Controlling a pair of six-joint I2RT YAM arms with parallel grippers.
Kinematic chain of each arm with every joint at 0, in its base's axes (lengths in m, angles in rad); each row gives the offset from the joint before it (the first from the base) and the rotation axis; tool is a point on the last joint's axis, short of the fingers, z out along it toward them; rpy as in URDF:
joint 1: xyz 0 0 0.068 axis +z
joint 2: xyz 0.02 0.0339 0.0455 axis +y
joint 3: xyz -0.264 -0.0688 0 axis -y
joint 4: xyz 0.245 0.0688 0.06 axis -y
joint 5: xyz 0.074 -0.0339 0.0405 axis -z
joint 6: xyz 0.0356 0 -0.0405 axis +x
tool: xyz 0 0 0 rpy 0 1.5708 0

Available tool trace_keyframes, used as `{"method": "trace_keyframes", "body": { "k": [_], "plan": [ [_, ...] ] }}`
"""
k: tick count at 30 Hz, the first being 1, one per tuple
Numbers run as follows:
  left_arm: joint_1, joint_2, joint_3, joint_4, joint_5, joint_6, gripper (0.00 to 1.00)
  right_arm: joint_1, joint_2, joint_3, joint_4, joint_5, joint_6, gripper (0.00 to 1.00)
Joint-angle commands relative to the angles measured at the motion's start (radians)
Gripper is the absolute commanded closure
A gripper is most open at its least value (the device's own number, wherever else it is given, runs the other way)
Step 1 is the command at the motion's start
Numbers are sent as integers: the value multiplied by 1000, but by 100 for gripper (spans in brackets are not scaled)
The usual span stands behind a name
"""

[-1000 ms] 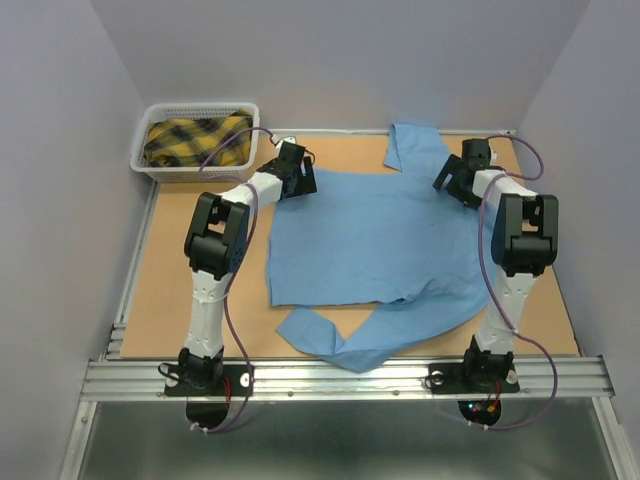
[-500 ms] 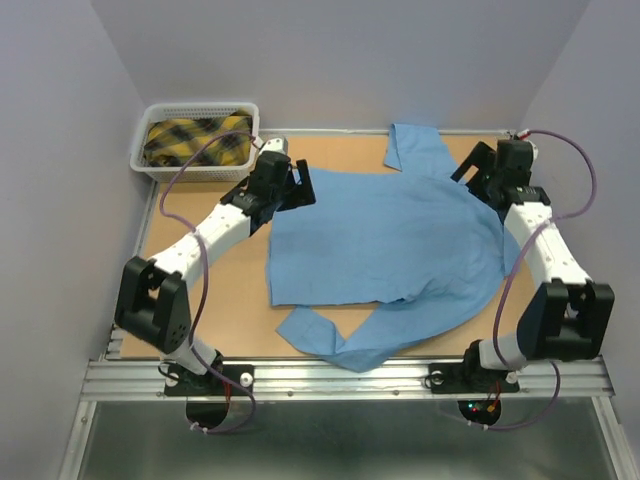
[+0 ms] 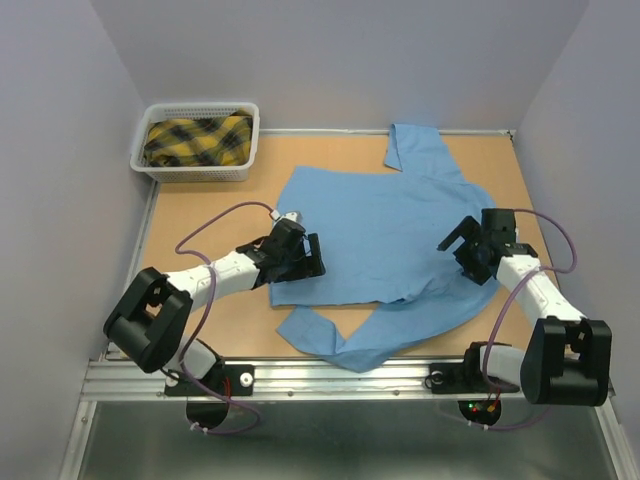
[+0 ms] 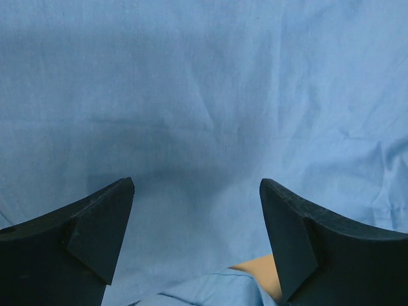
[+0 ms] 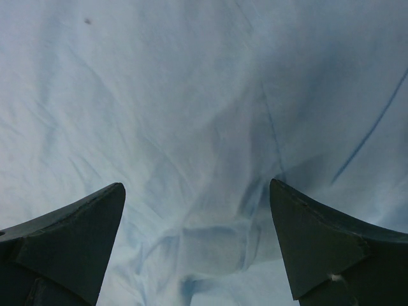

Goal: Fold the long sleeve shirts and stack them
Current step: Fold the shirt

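Observation:
A light blue long sleeve shirt lies spread flat on the brown table, one sleeve reaching the far edge, the other sleeve curling along the near edge. My left gripper hangs open over the shirt's near left corner; between its fingertips I see blue cloth and a bit of bare table. My right gripper is open over the shirt's right side, with wrinkled cloth between its wide jaws. Neither holds anything.
A white basket holding a yellow and black plaid cloth stands at the far left corner. Grey walls close in both sides and the back. Bare table lies left of the shirt. A metal rail runs along the near edge.
Both arms have swung from the far edge of the shirt toward me. The left gripper now sits at the near left corner, the right at the right side. The shirt has not moved.

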Motion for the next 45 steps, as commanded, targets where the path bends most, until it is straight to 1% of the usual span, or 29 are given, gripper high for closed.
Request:
{"method": "trace_keyframes", "body": {
  "k": [1,6,8,12,16,17,20,23,24,26,27,28,31,32,35,39,45],
  "plan": [
    [1,7,-47,110,71,-57,8,-6,-34,-71,-8,31,47,0],
    [4,-51,-156,138,47,-112,9,-30,-56,-95,-80,167,52,0],
    [7,-57,-178,138,34,-115,9,-50,-36,-106,-94,186,49,0],
    [33,-21,-187,161,34,-117,8,-75,10,-109,-97,208,64,0],
    [96,33,-165,192,54,-102,9,-116,42,-95,-98,221,66,0],
    [122,42,-158,193,54,-91,8,-141,43,-94,-98,224,64,0],
    [139,68,-118,187,74,-69,8,-152,9,-51,-114,238,32,0],
    [137,65,-96,189,93,-68,8,-150,-59,9,-117,148,-16,0],
    [137,64,-96,189,93,-66,9,-150,-75,18,-114,81,-14,0],
    [137,62,-99,189,82,-63,8,-150,-98,32,-108,16,1,0],
    [137,67,-101,189,80,-63,8,-150,-103,26,-77,-52,4,0],
    [137,70,-102,190,80,-63,8,-150,-102,17,-56,-162,10,0],
    [137,85,-104,201,83,-69,9,-150,-76,-51,27,-309,75,0],
    [137,88,-103,206,82,-69,9,-152,-68,-74,39,-320,89,0],
    [137,94,-101,212,82,-69,9,-150,-56,-144,66,-308,110,0],
    [139,96,-98,210,82,-69,9,-150,-66,-224,67,-237,116,0],
    [151,104,-102,215,82,-69,9,-150,-43,-301,60,-78,121,0]
  ]
}}
